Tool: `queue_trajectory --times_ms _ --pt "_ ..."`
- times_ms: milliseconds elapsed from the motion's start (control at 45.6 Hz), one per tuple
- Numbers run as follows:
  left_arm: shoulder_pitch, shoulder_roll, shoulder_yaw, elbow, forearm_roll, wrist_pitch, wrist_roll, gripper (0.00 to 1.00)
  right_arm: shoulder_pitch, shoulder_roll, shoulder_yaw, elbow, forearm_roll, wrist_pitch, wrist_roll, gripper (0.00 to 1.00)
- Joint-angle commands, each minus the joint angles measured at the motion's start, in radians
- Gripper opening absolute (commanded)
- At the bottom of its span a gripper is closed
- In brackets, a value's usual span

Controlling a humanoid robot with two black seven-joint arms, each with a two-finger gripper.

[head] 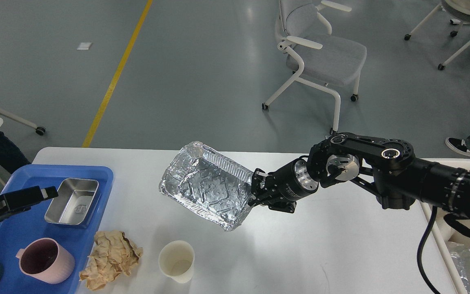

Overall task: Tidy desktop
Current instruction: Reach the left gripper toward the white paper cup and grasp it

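Observation:
The white desktop (pixel 320 245) fills the lower view. My right gripper (pixel 255 192) is shut on the right rim of a crumpled aluminium foil tray (pixel 206 185) and holds it tilted above the middle of the desktop. My left gripper (pixel 41 193) hovers over the blue tray (pixel 10 232) at the left, seen side-on, so its fingers cannot be told apart. A crumpled tan paper ball (pixel 110 257) and a white paper cup (pixel 176 261) stand on the desktop near the front edge.
The blue tray holds a steel pan (pixel 72 201) and a pink mug (pixel 45 261). A cream bin (pixel 461 261) with foil inside stands off the desktop's right edge. A grey chair (pixel 320 53) stands on the floor behind.

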Motion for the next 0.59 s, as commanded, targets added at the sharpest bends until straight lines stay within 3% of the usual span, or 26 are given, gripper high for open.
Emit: queue_trajectory --times_ms 0,329,571 --pt "-0.007 -0.018 0.001 0.009 0.011 -0.041 0.002 0.89 0.001 0.007 0.001 -0.001 0.000 0.000 0.000 0.00" --pt "-0.150 -0.302 0.006 0.015 0.457 -0.263 0.006 0.83 0.004 0.037 -0.002 -0.024 0.000 0.017 -0.005 0.00" --pt "-0.233 -0.470 0.050 0.045 0.637 -0.326 0.028 0.82 0.006 0.041 -0.003 -0.019 0.015 0.072 -0.009 0.00"
